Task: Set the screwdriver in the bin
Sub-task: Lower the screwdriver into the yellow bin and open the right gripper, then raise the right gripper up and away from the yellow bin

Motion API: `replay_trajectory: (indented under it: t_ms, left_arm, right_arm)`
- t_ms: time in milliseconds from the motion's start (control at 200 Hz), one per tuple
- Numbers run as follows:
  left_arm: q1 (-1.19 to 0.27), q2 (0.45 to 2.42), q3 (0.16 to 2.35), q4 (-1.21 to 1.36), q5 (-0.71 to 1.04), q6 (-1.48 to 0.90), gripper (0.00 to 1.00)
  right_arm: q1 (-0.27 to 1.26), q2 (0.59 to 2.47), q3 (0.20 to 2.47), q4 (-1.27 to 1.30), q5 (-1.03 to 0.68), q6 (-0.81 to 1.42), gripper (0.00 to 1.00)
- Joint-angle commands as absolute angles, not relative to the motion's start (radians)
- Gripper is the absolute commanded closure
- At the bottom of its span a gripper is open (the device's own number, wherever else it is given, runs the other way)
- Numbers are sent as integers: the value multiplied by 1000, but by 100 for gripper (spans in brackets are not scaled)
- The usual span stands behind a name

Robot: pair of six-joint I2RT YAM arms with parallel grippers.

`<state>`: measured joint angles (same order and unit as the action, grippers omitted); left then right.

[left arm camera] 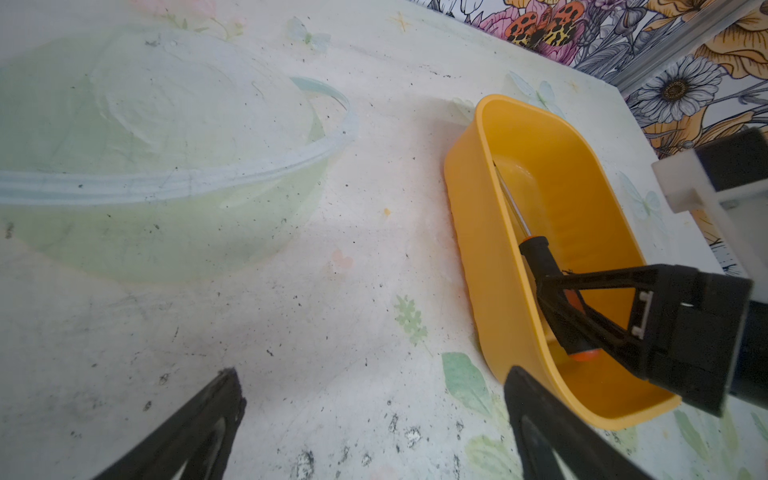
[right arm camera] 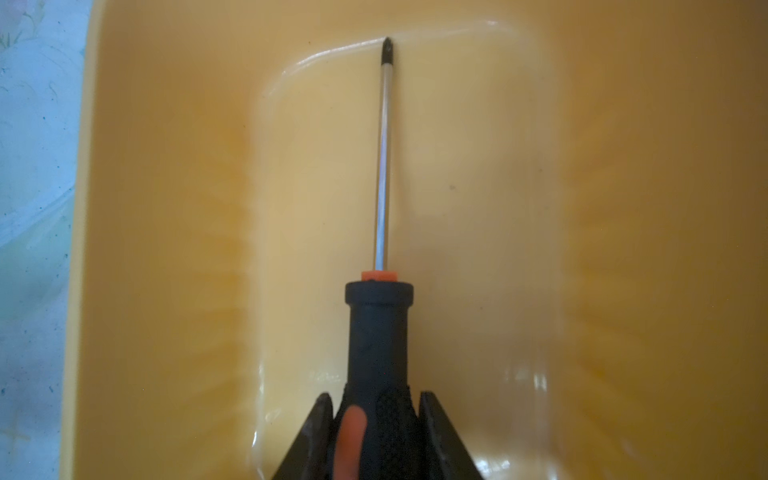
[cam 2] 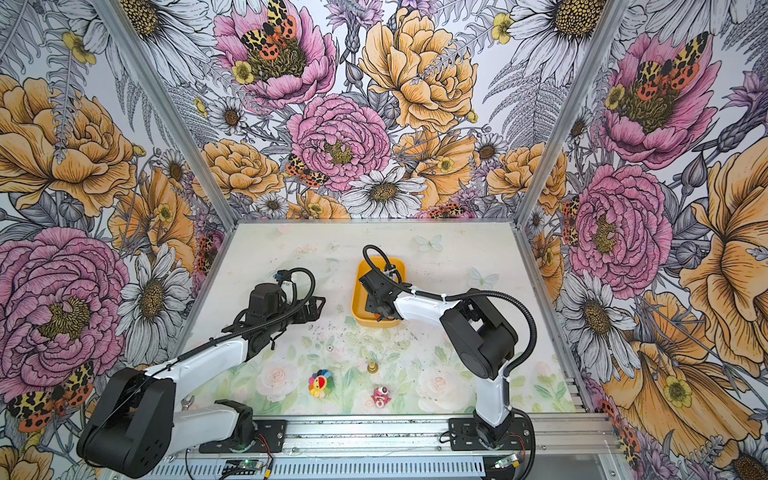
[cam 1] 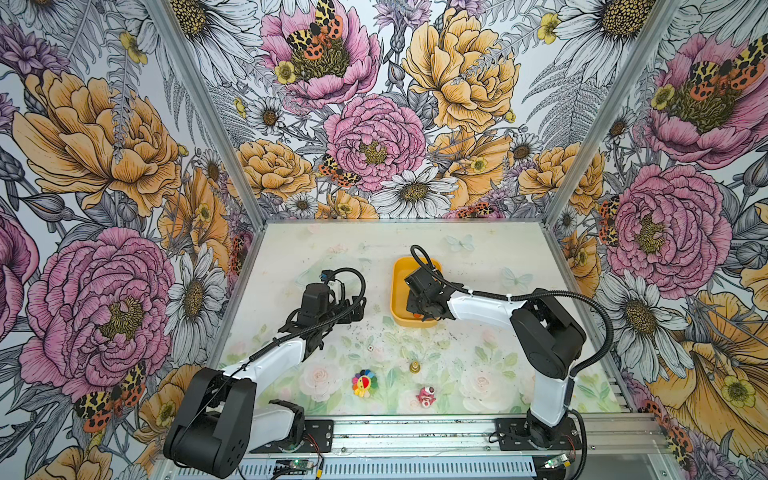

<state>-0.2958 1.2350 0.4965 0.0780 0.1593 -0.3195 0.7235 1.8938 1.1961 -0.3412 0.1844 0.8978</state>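
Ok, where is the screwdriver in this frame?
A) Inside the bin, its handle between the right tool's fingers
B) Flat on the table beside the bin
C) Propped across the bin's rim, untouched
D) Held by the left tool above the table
A: in the right wrist view the screwdriver sits within the walls of the bin, with the right tool closed on either side of its black handle.

bin point(left arm camera: 473, 232): plain yellow-orange throughout
screwdriver point(right arm camera: 379, 332): black handle, part cross-hatched, orange collar and inlay; silver shaft, dark tip
table point(left arm camera: 291, 291): pale print of pink roses, green leaves, faint butterflies (black specks all over)
walls point(cam 1: 374, 124): pink and orange blooms, white daisies, spotted moths
flower toy point(cam 1: 362, 383): rainbow petals
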Motion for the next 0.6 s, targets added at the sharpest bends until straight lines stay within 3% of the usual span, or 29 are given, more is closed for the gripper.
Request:
replay_trajectory:
  t_ms: [0, 185, 595]
  left_arm:
    - [-305, 1237, 499, 94, 177, -329, 1]
    - [-307, 1232, 499, 94, 181, -333, 1]
    - [-308, 1198, 499, 71, 170, -325, 1]
  right_arm:
    - [730, 1908, 1229, -349, 214, 899, 63]
    - [732, 1878, 1232, -372, 207, 878, 42]
    - [726, 1666, 1199, -450, 185, 694, 34]
